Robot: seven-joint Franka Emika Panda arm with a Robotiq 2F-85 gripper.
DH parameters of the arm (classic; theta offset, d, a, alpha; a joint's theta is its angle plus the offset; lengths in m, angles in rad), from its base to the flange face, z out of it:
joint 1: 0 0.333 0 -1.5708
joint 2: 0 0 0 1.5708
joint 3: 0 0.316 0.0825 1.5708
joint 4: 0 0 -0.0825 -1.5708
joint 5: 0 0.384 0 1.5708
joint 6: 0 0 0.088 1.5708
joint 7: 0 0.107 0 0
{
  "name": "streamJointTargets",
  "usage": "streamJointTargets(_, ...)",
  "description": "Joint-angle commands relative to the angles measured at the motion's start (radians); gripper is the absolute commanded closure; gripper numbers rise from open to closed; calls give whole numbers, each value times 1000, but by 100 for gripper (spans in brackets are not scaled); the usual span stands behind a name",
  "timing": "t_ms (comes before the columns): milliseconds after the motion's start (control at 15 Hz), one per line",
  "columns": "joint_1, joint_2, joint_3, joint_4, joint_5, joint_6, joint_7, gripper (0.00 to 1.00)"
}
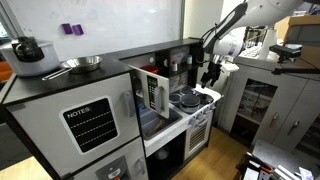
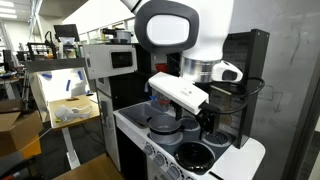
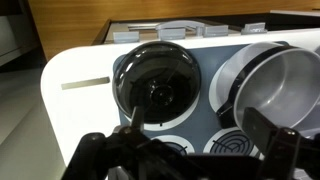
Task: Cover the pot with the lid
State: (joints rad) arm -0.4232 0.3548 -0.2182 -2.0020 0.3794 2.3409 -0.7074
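The lid is round with a thin silvery rim and a dark, shiny top. It sits on a front burner of the white toy stove and also shows in an exterior view. To its right lies a silvery-grey round metal piece that looks like a saucepan, partly cut off by the frame edge. My gripper is open and empty and hovers above the back burners, between the two. It shows in both exterior views.
A silver pot with a black lid and a smaller silver frying pan stand on top of the toy fridge. The stove's back wall rises behind the burners. A desk with clutter stands beside the kitchen.
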Motion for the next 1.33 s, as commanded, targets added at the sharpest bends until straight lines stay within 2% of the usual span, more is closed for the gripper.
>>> streamJointTargets(0, -16, 3, 26, -23, 16, 31, 27, 0)
streamJointTargets(533, 1, 11, 36, -104, -23, 182, 68, 0)
streamJointTargets(1267, -13, 71, 74, -120, -72, 378, 129, 0)
